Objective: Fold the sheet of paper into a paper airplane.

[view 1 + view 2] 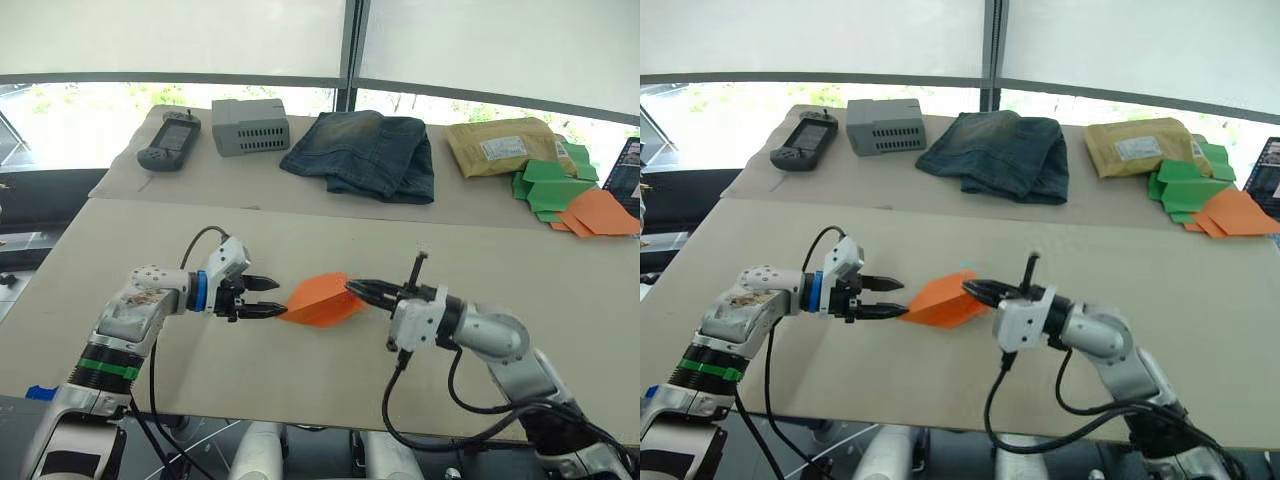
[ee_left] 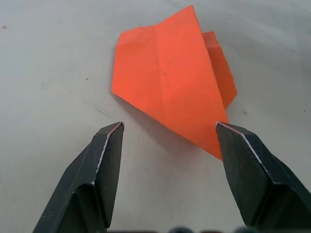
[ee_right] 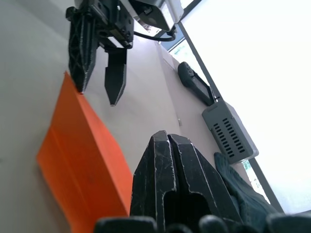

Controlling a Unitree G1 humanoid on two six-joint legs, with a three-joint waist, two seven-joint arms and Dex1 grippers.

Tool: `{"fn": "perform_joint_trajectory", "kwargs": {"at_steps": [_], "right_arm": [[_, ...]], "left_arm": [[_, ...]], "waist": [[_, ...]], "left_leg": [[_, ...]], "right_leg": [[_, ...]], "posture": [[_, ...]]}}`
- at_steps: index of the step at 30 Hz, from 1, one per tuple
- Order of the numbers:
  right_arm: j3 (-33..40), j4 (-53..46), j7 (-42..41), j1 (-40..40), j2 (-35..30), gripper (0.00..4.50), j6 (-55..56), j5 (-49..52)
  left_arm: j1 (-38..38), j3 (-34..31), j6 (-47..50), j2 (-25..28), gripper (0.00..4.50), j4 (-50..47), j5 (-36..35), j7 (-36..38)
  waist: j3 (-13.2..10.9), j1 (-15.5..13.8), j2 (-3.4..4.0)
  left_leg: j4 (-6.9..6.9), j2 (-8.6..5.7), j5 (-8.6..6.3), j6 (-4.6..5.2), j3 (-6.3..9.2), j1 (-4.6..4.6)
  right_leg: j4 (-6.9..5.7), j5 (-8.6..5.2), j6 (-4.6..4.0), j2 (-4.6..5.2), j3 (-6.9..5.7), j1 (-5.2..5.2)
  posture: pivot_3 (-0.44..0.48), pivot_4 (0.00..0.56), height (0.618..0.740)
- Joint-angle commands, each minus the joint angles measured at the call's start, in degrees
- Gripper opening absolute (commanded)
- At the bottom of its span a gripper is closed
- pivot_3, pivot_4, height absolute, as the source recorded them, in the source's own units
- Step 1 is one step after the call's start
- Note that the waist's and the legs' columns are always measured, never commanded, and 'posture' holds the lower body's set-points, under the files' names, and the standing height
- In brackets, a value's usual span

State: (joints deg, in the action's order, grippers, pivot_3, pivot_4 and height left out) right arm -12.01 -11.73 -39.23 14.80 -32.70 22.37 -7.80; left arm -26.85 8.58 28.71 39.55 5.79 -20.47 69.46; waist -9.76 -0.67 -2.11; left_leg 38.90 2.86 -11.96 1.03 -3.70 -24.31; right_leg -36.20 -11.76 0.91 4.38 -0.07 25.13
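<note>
You have one folded sheet of paper (image 1: 322,300) lying between two grippers: the left gripper (image 1: 262,298) and the right gripper (image 1: 362,290). Along the far edge you can count one handheld controller (image 1: 168,140), one grey box (image 1: 250,125), one pair of folded jeans (image 1: 365,152) and one tan envelope (image 1: 503,145). Beside the envelope sit several green paper pieces (image 1: 552,186) and at least two orange pieces (image 1: 600,213); overlap hides the exact numbers.

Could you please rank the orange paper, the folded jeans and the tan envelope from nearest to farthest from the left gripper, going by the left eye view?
1. The orange paper, just off the left gripper's open fingertips, mid-table.
2. The folded jeans, at the far side, centre.
3. The tan envelope, far side, toward the robot's right.
</note>
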Motion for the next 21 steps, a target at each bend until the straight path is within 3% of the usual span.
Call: {"fn": "perform_joint_trajectory", "kwargs": {"at_steps": [1,6,21], "right_arm": [[-2.2,10.1,-3.2,10.2,2.6,0.04,-10.4,-0.1],[-4.5,16.2,-6.0,13.4,3.0,0.04,-11.4,-0.8],[-4.3,12.5,-8.9,2.0,-0.8,0.04,-7.7,0.7]], "left_arm": [[-2.0,-0.4,-2.0,-0.7,3.19,-0.4,0.3,0.3],[-0.9,-1.5,-1.5,-0.5,3.19,-1.4,-0.2,-0.3],[0.1,-4.9,0.9,0.5,3.19,-3.0,-2.0,-1.0]], "waist": [[0.0,0.2,0.0],[0.0,-0.1,0.0],[0.0,0.1,0.0]], "left_leg": [[0.02,-0.02,0.01,0.01,-0.04,-0.02],[-0.01,-0.03,0.0,0.01,-0.01,-0.08],[0.04,-0.03,-0.03,0.06,-0.01,-0.03]], "right_leg": [[0.0,0.03,0.01,0.01,0.05,0.04],[0.0,0.09,0.13,0.01,0.03,0.03],[-0.02,0.05,0.17,0.01,0.07,0.0]], "posture": [[0.0,0.15,0.716],[0.0,0.15,0.716],[0.0,0.15,0.716]]}}
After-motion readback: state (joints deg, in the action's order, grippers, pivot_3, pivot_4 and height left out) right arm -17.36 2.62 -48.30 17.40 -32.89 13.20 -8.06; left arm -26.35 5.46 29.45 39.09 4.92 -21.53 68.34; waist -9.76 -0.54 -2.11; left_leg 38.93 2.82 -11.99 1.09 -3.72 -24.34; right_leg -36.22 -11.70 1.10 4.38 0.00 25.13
